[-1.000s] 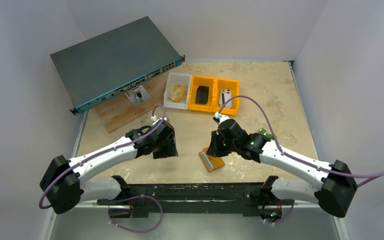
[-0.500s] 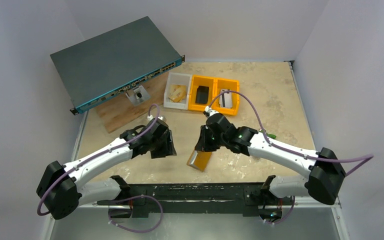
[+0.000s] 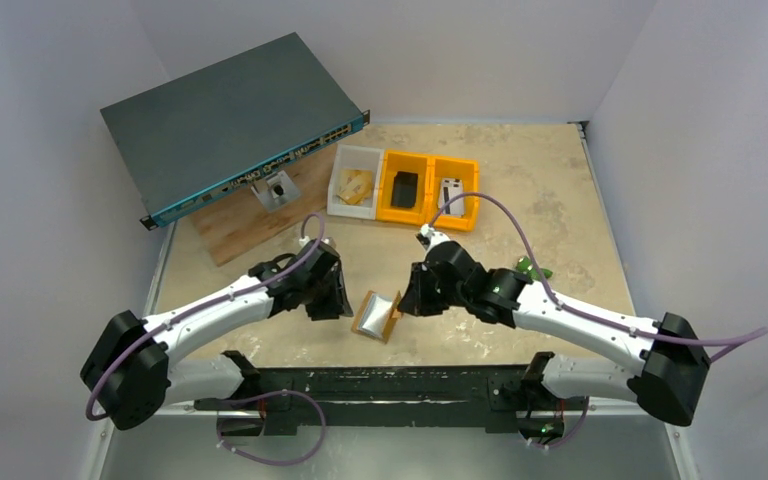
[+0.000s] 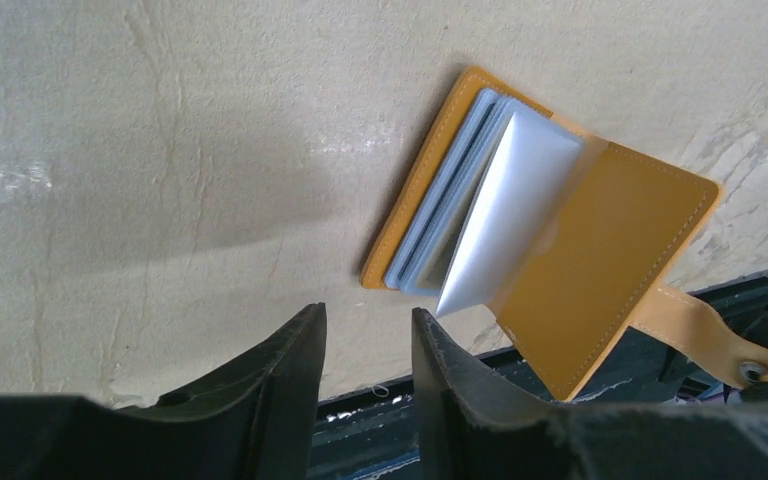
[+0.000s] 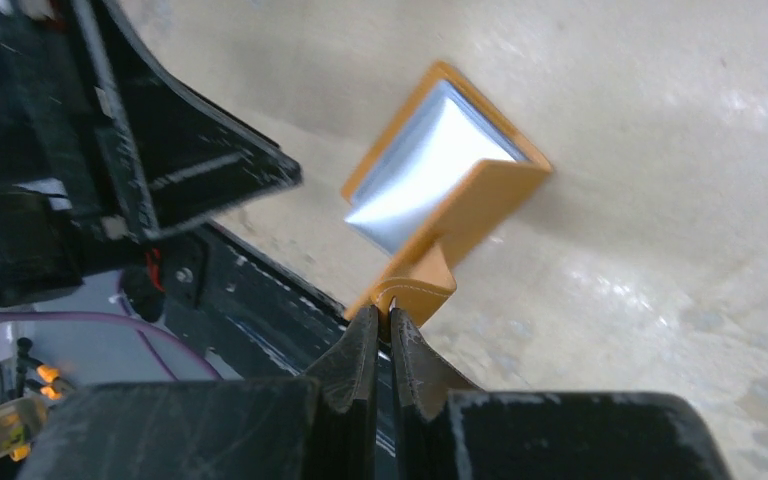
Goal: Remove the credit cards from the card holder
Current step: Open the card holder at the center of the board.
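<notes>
From above, the tan-orange card holder (image 3: 378,315) lies open on the beige counter (image 3: 520,210), near its front edge, between the two arms. The left claw (image 3: 328,305) sits just to its left; the right claw (image 3: 407,300) meets its right side. At the back stand a white bin (image 3: 353,182), two orange bins (image 3: 428,190) and a dark network switch (image 3: 230,125).

From the left wrist, the card holder rests flat with its cover swung wide – a stack of pale blue-grey pockets (image 4: 440,235) and a clear sleeve (image 4: 510,210) fan up from the spine. The left claw's two fingers stand a narrow gap apart, holding nothing, just short of the holder's near edge.

From the right wrist, the right claw is pinched tight on the snap tab (image 5: 415,285) – the cover lifts at an angle off the counter, the silvery inside showing.
</notes>
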You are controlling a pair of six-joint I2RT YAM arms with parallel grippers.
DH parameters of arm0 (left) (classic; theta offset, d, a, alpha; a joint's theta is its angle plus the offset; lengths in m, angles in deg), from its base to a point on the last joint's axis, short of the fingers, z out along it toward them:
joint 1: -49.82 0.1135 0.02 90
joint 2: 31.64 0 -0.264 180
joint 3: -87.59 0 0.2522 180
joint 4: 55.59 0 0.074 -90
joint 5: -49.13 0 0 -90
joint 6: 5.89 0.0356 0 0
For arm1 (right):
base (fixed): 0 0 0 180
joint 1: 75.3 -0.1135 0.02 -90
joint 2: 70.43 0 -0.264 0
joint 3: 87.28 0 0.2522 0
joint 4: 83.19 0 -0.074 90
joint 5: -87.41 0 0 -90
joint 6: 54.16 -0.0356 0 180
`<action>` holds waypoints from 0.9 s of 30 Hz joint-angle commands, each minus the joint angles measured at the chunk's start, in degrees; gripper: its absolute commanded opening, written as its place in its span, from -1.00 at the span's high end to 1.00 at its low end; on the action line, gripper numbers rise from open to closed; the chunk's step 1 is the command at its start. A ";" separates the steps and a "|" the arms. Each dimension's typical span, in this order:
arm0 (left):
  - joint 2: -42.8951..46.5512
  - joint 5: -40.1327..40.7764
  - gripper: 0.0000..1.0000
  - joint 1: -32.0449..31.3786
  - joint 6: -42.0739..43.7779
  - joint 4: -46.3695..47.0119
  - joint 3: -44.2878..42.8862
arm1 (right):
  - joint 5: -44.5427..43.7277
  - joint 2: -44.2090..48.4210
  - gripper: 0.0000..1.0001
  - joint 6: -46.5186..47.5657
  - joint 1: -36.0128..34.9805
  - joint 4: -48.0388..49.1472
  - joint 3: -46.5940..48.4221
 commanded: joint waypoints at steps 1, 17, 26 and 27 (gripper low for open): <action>-2.69 -1.34 0.34 -0.47 -1.30 4.93 0.09 | -2.33 4.46 1.00 -3.67 -0.08 -2.01 -6.85; -9.09 0.84 0.61 -4.72 -1.95 5.59 -3.25 | -10.13 -0.84 1.00 -7.86 0.96 0.25 -14.17; -10.66 0.76 0.64 -5.46 -0.69 4.99 -5.55 | -9.16 -9.61 1.00 -4.48 5.02 6.98 -11.94; -10.78 0.66 0.64 -5.55 -0.51 4.98 -5.75 | -9.15 -10.17 1.00 -4.07 5.21 7.14 -11.64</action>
